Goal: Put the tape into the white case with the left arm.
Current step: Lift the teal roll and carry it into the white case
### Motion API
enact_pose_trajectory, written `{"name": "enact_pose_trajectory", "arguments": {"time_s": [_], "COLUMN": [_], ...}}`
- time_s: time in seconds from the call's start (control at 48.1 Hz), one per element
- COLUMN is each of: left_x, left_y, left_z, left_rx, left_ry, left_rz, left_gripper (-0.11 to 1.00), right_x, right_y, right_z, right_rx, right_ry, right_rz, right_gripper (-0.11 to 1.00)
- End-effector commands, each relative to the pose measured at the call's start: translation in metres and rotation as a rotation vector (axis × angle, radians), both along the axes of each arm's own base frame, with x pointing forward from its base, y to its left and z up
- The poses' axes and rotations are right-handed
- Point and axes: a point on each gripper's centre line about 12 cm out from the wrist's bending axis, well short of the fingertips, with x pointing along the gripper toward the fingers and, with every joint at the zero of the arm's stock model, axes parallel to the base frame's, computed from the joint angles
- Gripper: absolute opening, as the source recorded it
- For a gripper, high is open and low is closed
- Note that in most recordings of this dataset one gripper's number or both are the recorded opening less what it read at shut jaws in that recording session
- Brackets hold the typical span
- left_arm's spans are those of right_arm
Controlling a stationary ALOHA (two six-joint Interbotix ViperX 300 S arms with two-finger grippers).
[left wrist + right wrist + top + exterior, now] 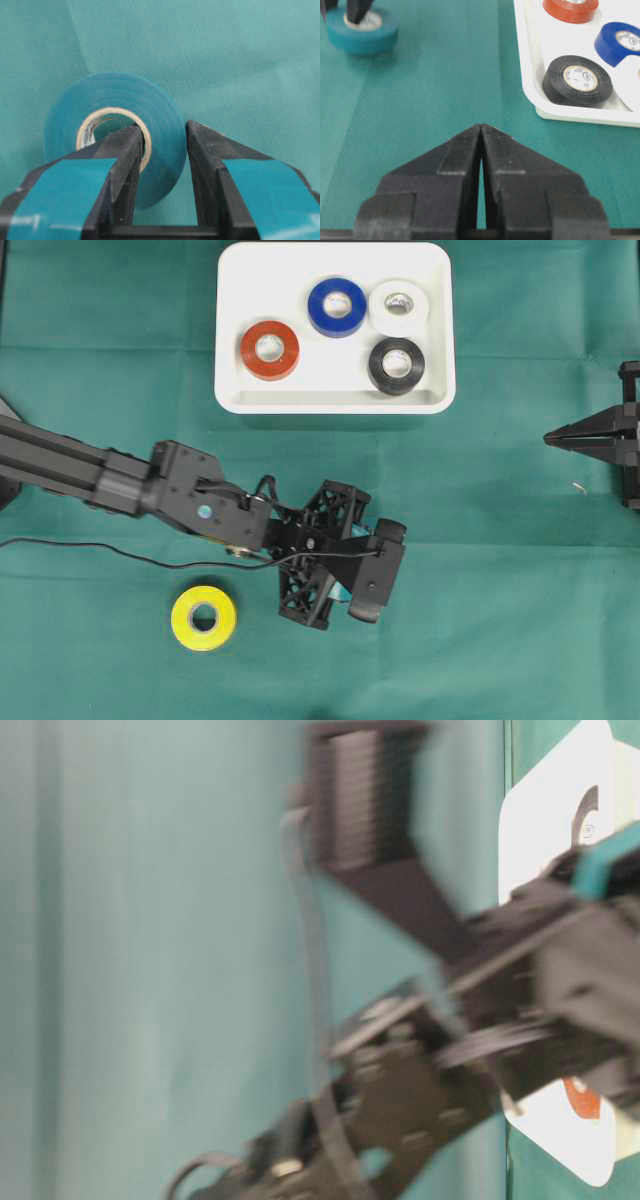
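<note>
A teal tape roll [115,90] is held up off the green cloth, and my left gripper [165,130] is shut on its wall, one teal-banded finger in the core hole and the other outside. From the right wrist view the same teal roll [362,32] shows with the finger tips [357,10] in it. Overhead, the left gripper [345,575] hides most of that roll. The white case [290,280] sits at the back centre and holds red [269,349], blue [337,306], white [399,307] and black [396,365] rolls. My right gripper [481,127] is shut and holds nothing.
A yellow tape roll [203,618] lies on the cloth left of the left gripper. The right gripper [548,438] rests at the right edge, pointing left. A black cable [90,548] trails under the left arm. The table-level view is filled by the blurred left arm [420,1100].
</note>
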Motion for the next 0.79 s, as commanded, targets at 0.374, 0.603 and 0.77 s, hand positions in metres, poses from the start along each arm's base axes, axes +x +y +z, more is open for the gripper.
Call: {"name": "enact_pose_trajectory", "arguments": {"time_s": [0.374, 0.603, 0.77], "left_x": [-0.030, -0.034, -0.032], "left_y": [0.028, 0.067, 0.094], "left_z": [0.059, 0.053, 0.052], "left_rx": [-0.012, -0.004, 0.007], "left_ry": [-0.068, -0.048, -0.048], "left_rz": [0.043, 0.126, 0.179], "left_gripper": [0.26, 0.26, 0.26], "right_x": [0.002, 0.002, 0.002], "right_y": [0.000, 0.000, 0.000], "right_z": [0.005, 0.005, 0.005], "right_rx": [-0.002, -0.002, -0.002], "right_ry": [-0.015, -0.015, -0.015], "right_rz": [0.000, 0.000, 0.000], "right_gripper": [-0.09, -0.09, -0.09]}}
